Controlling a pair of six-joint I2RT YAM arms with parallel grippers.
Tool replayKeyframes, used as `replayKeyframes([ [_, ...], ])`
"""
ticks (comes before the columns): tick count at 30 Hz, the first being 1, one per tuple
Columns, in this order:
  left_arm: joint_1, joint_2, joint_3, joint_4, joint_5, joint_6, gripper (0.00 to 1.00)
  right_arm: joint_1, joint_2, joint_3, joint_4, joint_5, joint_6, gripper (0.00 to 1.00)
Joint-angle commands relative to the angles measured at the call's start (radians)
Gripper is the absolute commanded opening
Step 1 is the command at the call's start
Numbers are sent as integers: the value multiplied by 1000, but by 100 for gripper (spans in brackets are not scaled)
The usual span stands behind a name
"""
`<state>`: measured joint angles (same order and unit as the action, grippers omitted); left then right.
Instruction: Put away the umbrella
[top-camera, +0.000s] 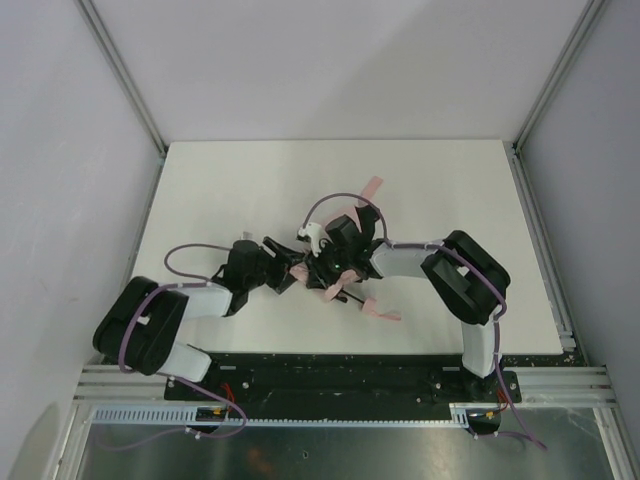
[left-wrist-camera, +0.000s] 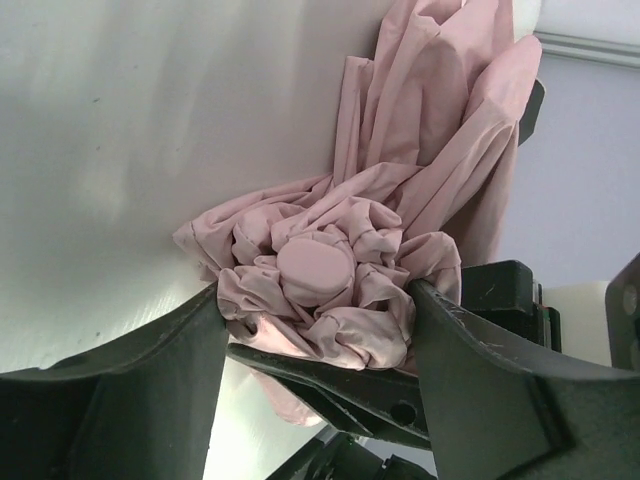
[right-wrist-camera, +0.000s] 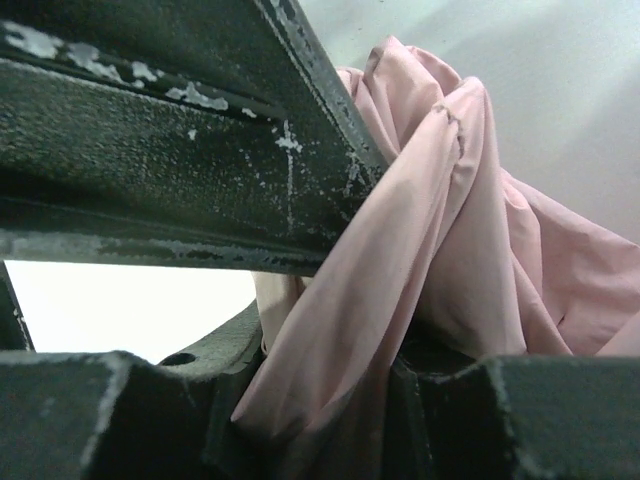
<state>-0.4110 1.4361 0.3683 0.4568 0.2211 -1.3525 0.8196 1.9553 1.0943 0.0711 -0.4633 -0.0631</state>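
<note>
The pale pink umbrella (top-camera: 374, 309) lies mid-table between my two arms, mostly hidden under them; its strap (top-camera: 372, 187) sticks out at the far side. In the left wrist view the bunched fabric end with its round pink cap (left-wrist-camera: 315, 270) sits between my left gripper's (left-wrist-camera: 315, 305) fingers (left-wrist-camera: 470, 370), touching both. My left gripper (top-camera: 288, 272) is part open around that end. My right gripper (top-camera: 330, 265) pinches a fold of the pink fabric (right-wrist-camera: 400, 290) between its fingers (right-wrist-camera: 180, 150). The handle and dark shaft are barely visible.
The white table top (top-camera: 220, 190) is ringed by grey walls and aluminium frame rails (top-camera: 540, 230). One finger of the right gripper (left-wrist-camera: 340, 375) crosses just under the left gripper's fingers. Purple cables loop over both arms.
</note>
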Motion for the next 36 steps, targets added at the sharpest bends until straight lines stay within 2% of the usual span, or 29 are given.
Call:
replayKeyframes([
  [1,-31,136,11,-115,-82,75,71,53,118,-93,-178,-104,-120,0],
  [6,-33,82,-10,-114,-74,98,80,23,117,-104,-157,-119,-103,0],
  [11,-34,-92,-88,-131,-32,11,87,9,92,-125,-130,-126,-87,0],
  [13,-34,-181,-115,-141,-30,-17,97,9,86,-131,-123,-127,-88,0],
  [17,-32,-349,-114,-211,-74,-23,99,10,82,-136,-110,-129,-87,0],
  [21,-25,-406,-33,-359,-93,-33,99,13,64,-141,-102,-132,-86,0],
  [28,-31,-364,-5,-396,-73,-116,99,15,36,-151,-90,-134,-84,0],
  [36,-84,-71,76,-312,-67,-119,99,26,25,-153,-92,-134,-87,0],
])
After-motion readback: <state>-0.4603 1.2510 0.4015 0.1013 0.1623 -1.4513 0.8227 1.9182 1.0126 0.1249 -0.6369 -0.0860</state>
